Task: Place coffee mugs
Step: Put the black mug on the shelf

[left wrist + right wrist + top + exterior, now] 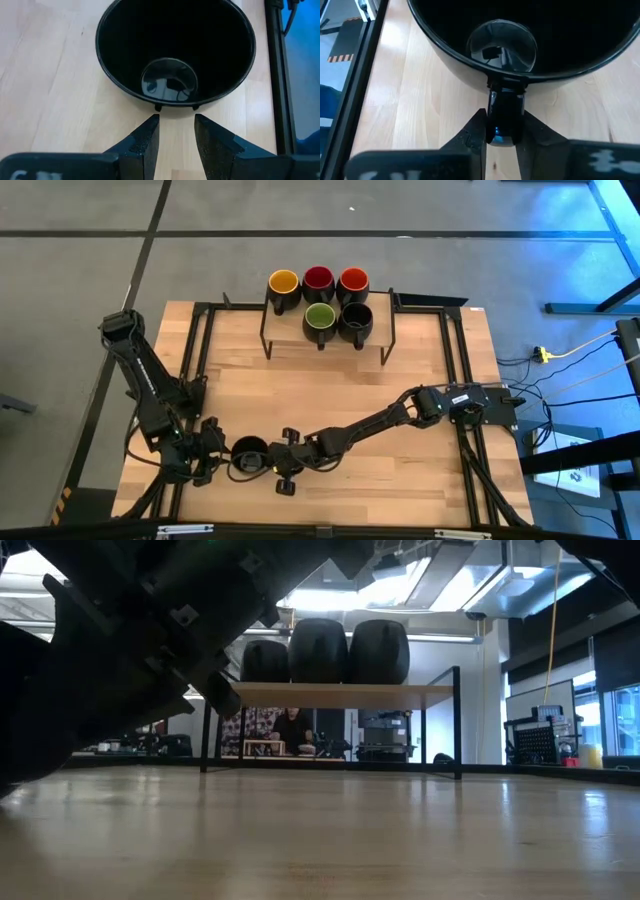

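Observation:
Five mugs stand on the wooden shelf [290, 330] at the table's far side: yellow [284, 282], red [318, 278] and orange-red [352, 280] behind, green [319, 316] and black [357, 317] in front. A sixth black mug [248, 452] stands upright near the table's near edge, between both grippers. My left gripper [176, 125] is open. Its fingertips stand just short of the mug's wall [175, 102], on the mug's left. My right gripper [504, 132] is on the mug's right, shut on the handle. My right gripper pinches the black mug's handle [505, 107] between its two fingers [472, 132]. It comes from the table's right side, one finger on each flat side of the handle loop. The mug is upright, its mouth up.
A black metal frame [455, 370] runs around the tabletop and along its edges. Bare wood lies between the shelf and the near mug. In the low view my arm [120, 650] fills the picture's left, and the shelf [340, 695] with its mugs [325, 650] stands behind.

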Controlling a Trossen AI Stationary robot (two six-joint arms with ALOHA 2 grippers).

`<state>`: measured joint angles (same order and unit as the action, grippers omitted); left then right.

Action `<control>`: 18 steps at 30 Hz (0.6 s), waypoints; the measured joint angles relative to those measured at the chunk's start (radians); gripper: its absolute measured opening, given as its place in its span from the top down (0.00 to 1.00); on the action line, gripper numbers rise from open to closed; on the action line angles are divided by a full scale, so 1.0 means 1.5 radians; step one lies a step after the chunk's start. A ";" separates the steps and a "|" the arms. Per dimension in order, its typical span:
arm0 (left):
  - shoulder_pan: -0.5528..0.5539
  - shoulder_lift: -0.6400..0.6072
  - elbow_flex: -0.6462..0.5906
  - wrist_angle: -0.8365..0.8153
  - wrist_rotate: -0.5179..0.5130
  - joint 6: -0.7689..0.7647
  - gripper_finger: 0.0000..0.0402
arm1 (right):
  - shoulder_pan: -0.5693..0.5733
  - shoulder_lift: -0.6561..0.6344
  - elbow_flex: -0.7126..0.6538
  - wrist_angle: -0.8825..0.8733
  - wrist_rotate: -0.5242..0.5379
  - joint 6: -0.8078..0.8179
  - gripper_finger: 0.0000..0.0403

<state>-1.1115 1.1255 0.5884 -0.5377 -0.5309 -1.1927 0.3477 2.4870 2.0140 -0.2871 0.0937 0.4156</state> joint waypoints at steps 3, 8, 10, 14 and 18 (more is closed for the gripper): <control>0.000 -0.001 0.000 0.000 0.006 0.001 0.71 | 0.000 0.000 0.000 0.000 0.002 0.013 0.88; 0.000 -0.033 0.000 -0.004 0.079 -0.001 0.71 | 0.009 -0.016 0.000 -0.027 0.041 0.047 0.88; 0.000 -0.060 0.000 -0.006 0.113 -0.004 0.71 | 0.015 -0.029 0.000 -0.057 0.078 0.067 0.88; -0.007 -0.128 0.001 -0.020 0.151 -0.019 0.72 | 0.027 -0.068 0.002 -0.127 0.150 0.116 0.88; -0.011 -0.192 0.001 -0.040 0.156 -0.022 0.72 | 0.027 -0.095 0.058 -0.218 0.199 0.157 0.88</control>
<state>-1.1286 0.8380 0.5896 -0.5981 -0.2968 -1.2263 0.3889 2.3440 2.1012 -0.6147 0.3919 0.6515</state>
